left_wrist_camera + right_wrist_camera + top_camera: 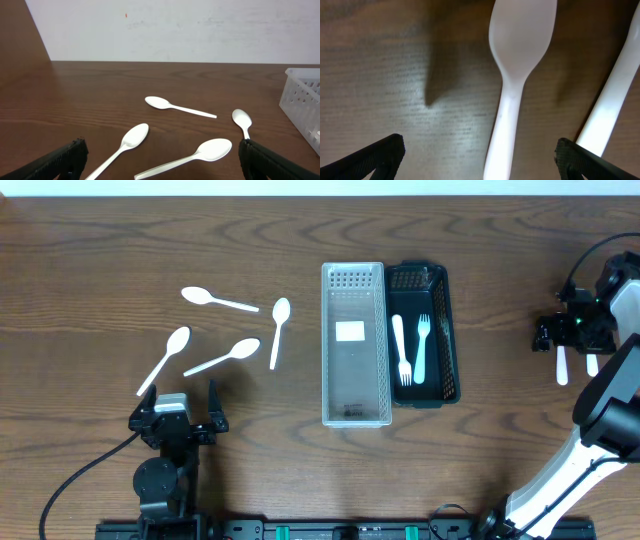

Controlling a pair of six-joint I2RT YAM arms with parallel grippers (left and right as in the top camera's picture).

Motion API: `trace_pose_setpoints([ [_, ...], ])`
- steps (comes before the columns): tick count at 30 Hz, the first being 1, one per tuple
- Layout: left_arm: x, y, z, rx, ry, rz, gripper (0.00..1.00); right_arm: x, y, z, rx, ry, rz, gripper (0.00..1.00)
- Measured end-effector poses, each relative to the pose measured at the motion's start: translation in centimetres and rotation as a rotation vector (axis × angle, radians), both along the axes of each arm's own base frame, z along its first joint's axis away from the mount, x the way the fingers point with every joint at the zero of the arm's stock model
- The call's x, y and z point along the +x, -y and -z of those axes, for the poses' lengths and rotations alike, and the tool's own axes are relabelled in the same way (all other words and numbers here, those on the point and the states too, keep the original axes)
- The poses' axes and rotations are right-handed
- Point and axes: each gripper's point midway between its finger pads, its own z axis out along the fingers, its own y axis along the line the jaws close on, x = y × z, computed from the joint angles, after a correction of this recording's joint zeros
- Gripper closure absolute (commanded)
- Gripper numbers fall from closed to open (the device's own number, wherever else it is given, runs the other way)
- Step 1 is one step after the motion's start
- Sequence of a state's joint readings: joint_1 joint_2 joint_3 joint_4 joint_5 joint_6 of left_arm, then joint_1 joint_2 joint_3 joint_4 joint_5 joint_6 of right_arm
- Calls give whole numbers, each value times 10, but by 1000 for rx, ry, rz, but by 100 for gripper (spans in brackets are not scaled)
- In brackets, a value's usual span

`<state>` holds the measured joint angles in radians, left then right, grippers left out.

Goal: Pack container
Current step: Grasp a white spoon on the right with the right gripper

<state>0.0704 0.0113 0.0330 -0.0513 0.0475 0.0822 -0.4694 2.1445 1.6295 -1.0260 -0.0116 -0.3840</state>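
Overhead view: the left arm is folded at the near-left edge, left gripper (176, 418) raised, fingers spread and empty, with four spoons (236, 352) lying just ahead. The right arm reaches far right, right gripper (572, 332) pointing down, fingers parted and empty either side of a spoon (520, 65), a second utensil (615, 95) beside it. Mid-table, clear tray (327, 350) and black tray (450, 330) sit side by side, the black one holding two white utensils (421, 345).

- Our left gripper (183, 402) sits close to its arm's base, pointing forward, its fingers (55, 160) spread wide apart.
- Our right arm (605, 415) stretches far out; the right gripper (480, 155) faces straight down, fingers wide apart.
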Motion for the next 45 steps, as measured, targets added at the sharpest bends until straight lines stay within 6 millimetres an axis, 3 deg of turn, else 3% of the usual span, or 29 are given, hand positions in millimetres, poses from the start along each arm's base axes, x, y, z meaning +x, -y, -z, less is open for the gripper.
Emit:
trace_pose_setpoints([
  [8, 0, 0, 0, 0, 0, 0, 2, 11, 4, 2, -14, 48, -1, 1],
  [18, 0, 0, 0, 0, 0, 0, 2, 10, 2, 23, 8, 17, -1, 1],
  [23, 0, 0, 0, 0, 0, 0, 2, 10, 4, 24, -2, 16, -2, 2],
  [24, 0, 0, 0, 0, 0, 0, 2, 10, 4, 24, -3, 16, -2, 5],
  [27, 0, 0, 0, 0, 0, 0, 2, 10, 6, 24, -13, 15, -4, 27],
  [31, 0, 0, 0, 0, 0, 0, 2, 10, 7, 24, -18, 11, 10, 77],
  [34, 0, 0, 0, 0, 0, 0, 2, 9, 8, 24, -20, 8, 16, 96],
  [41, 0, 0, 0, 0, 0, 0, 2, 3, 1, 18, 7, -48, 33, 98],
  [45, 0, 0, 0, 0, 0, 0, 2, 15, -8, -10, 26, -56, 34, 98],
])
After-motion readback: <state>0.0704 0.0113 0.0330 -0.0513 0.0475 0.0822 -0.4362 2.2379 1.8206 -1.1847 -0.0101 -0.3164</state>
